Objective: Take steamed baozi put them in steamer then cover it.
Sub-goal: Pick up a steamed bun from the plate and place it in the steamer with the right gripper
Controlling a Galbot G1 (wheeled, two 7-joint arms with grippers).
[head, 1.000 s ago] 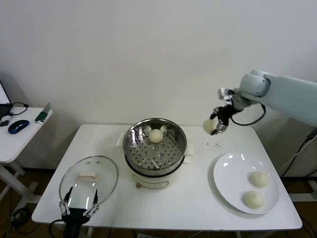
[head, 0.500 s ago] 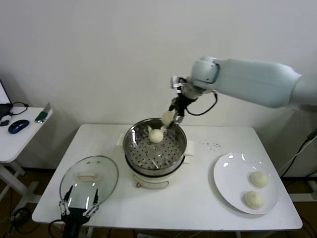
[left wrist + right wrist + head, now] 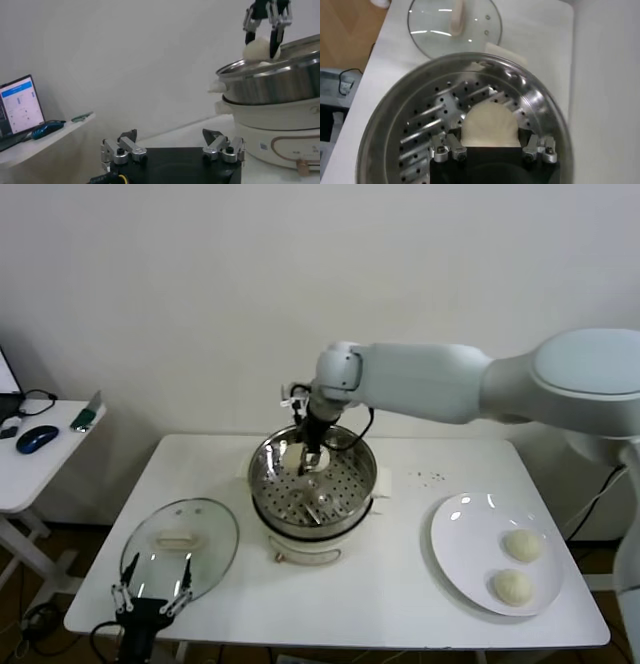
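Head view: the right gripper (image 3: 306, 456) is low inside the steamer (image 3: 313, 481) at the table's (image 3: 400, 569) middle, its jaws closed around one baozi (image 3: 490, 125). A glass lid (image 3: 180, 543) lies near the front left corner; in front of it the left gripper (image 3: 150, 595) waits, jaws wide apart and empty. A white plate (image 3: 497, 551) with two buns (image 3: 523, 545) sits at the right edge.

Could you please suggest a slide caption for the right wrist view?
Right gripper holds a baozi over the steamer, with the glass lid on the table beyond.

Two cream-white baozi (image 3: 512, 586) lie on the plate at four o'clock from the shiny perforated steamer (image 3: 340, 494), mid-table.
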